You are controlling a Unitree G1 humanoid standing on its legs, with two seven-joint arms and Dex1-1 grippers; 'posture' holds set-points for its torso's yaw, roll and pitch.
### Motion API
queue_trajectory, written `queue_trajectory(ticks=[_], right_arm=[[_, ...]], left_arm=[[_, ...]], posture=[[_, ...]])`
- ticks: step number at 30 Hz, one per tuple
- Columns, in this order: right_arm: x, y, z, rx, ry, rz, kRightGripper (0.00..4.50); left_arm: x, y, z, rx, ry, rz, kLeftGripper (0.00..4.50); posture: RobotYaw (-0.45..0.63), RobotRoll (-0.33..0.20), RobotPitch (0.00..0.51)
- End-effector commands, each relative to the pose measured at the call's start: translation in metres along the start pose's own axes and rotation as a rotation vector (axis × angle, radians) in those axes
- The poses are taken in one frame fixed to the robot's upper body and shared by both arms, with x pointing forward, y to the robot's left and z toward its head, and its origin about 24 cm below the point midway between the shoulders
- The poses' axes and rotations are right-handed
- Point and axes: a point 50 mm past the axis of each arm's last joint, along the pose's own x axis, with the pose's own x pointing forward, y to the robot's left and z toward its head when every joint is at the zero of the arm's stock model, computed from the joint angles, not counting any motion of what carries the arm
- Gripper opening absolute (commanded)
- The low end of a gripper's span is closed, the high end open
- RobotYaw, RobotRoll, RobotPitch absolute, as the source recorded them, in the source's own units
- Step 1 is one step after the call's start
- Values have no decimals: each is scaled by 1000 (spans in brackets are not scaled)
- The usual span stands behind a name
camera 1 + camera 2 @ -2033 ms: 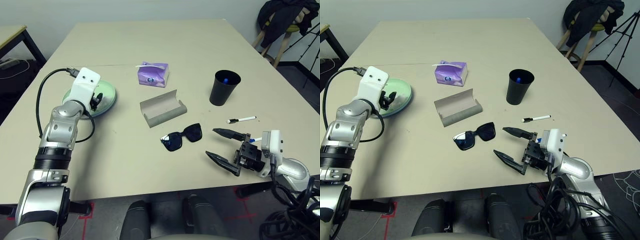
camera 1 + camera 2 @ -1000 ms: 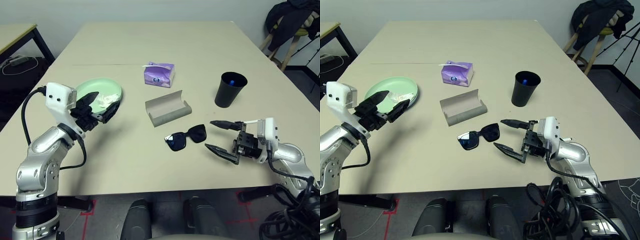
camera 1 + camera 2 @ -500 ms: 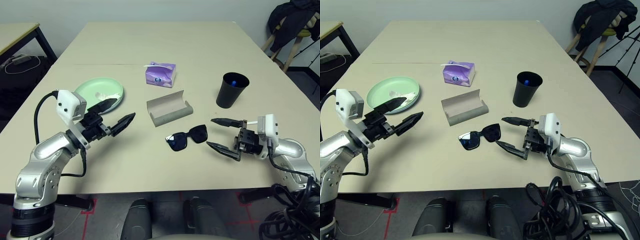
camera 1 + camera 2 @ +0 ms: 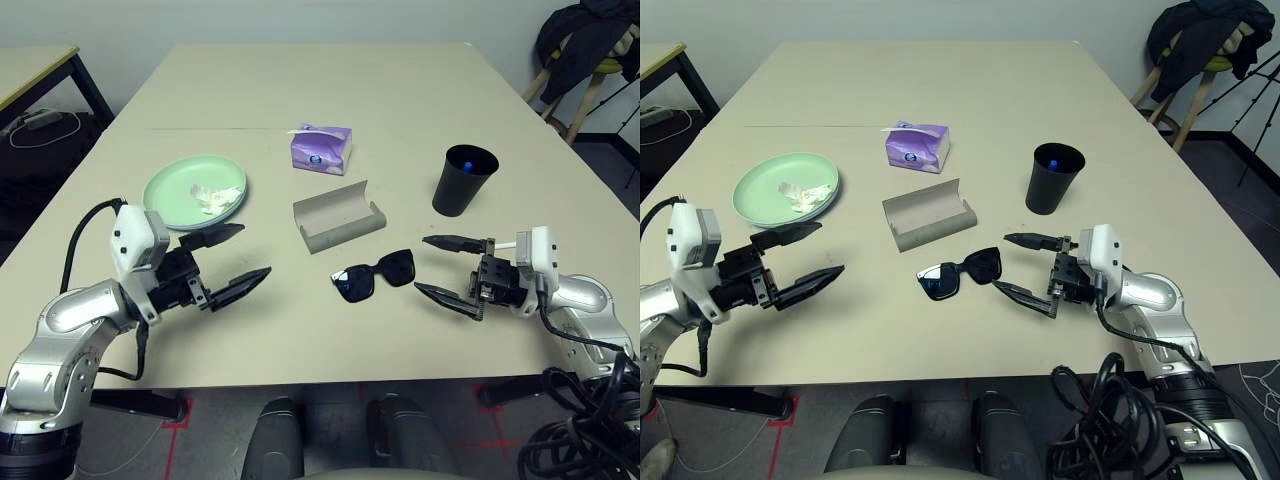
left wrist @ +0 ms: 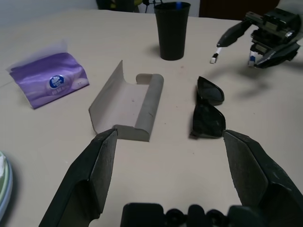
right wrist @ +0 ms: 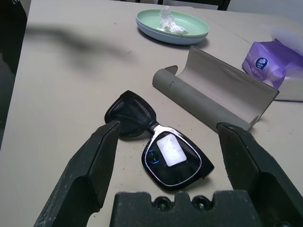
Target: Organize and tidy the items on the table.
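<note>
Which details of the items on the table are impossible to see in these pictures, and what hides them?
- black cup: its inside, hidden by its own wall; just a blue tip shows at the rim.
- white pen: mostly hidden behind the right gripper in the left eye view.
- plates: the blue one is covered by the green one; only its edge shows in the right wrist view.
- purple tissue box: cut off by the picture's edge only in the right wrist view.

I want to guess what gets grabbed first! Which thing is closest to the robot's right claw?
The black sunglasses. They lie right in front of the open right gripper, while the grey glasses case and black cup sit farther away.
</note>
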Motion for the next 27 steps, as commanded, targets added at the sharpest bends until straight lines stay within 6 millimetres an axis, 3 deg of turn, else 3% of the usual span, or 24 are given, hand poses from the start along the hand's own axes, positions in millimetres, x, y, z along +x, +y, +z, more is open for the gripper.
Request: queue_trajectory(ticks=[1, 21, 27], right_arm=[[-3, -2, 1, -5, 9, 2, 4500], [-4, -10, 3, -46, 59, 36, 4500], [2, -15, 18, 11, 57, 41, 4500]], left_arm=[[-5, -4, -3, 6, -2, -33, 4483], [-9, -11, 0, 74, -17, -153, 4483], [-12, -10, -6, 81, 6, -173, 4483]], posture=[[110, 0, 68], [132, 0, 74], [124, 0, 75]])
